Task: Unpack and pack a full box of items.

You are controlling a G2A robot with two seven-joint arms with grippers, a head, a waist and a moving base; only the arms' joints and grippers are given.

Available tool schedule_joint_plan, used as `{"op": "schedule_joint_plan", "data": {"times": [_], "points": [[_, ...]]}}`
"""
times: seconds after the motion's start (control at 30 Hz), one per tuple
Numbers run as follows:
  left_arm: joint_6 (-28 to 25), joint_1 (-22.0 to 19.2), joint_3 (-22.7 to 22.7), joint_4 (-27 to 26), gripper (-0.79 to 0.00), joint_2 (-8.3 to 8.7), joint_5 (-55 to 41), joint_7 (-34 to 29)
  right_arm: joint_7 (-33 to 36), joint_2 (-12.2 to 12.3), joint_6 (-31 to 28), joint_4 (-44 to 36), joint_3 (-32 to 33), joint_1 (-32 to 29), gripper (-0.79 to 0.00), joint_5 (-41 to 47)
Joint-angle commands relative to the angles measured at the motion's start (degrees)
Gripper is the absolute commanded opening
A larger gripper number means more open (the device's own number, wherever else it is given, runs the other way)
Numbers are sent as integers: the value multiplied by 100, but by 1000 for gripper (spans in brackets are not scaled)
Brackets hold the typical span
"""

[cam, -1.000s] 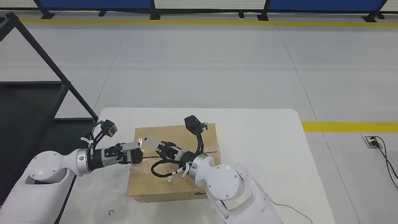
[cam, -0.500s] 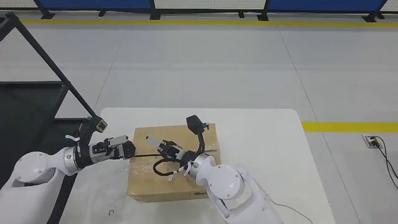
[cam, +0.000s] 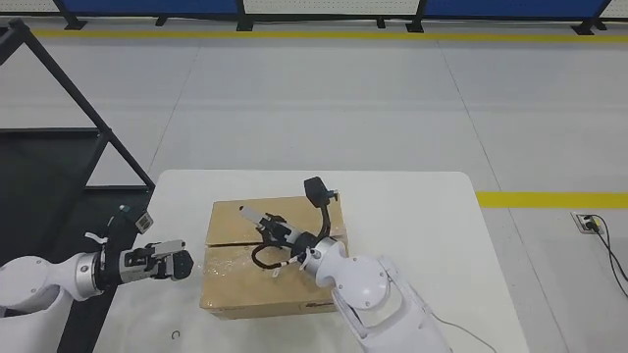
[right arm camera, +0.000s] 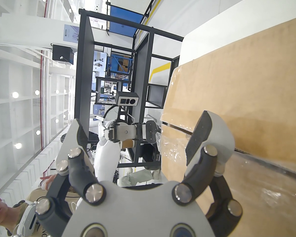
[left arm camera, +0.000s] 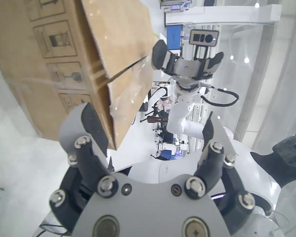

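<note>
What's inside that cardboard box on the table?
Nothing inside shows. The cardboard box has its top flaps lying closed, with only a dark narrow slit between them and shiny clear tape along it. Whatever it holds is covered by the flaps.

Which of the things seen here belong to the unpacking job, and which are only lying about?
For the job:
cardboard box, flaps down, clear tape at its seam
left gripper, open, beside the box
right gripper, open, above the box top

Lying about:
black rack beside the table
small dark ring on the table
floor socket
</note>
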Motion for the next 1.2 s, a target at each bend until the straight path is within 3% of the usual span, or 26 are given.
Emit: {"op": "schedule_joint_plan", "data": {"times": [0.0, 0.3, 0.37, 0.4, 0.5, 0.53, 0.57, 0.6, 0.77, 1.03, 1.17], "points": [[3, 12, 25, -36, 0, 1, 150, 148, -7, 0, -21, -8, 10, 2, 0, 21], [27, 122, 50, -187, 0, 1, 250, 364, -59, 5, -57, -44, 33, -20, 0, 42], [38, 182, 38, -269, -336, 11, 294, 421, -65, 8, -64, -62, 48, -36, 0, 60], [55, 202, 29, -288, -409, 16, 291, 435, -69, 9, -64, -69, 56, -43, 0, 67], [66, 229, 11, -331, -468, 33, 356, 461, -70, 13, -80, -79, 72, -55, 0, 85], [67, 235, 8, -338, -542, 37, 382, 482, -67, 14, -84, -76, 76, -54, 0, 86], [71, 242, 9, -345, -699, 40, 391, 490, -72, 15, -85, -73, 81, -55, 0, 93], [85, 248, 9, -348, -723, 44, 403, 491, -72, 16, -88, -69, 83, -54, 0, 95], [131, 251, 17, -359, -671, 64, 435, 439, -73, 18, -88, -49, 98, -51, 0, 126], [144, 224, 79, -336, -785, 81, 501, 428, -86, 33, -109, -77, 143, -89, 0, 134], [140, 194, 133, -350, -785, 79, 503, 462, -92, 43, -109, -108, 163, -125, 0, 132]]}}
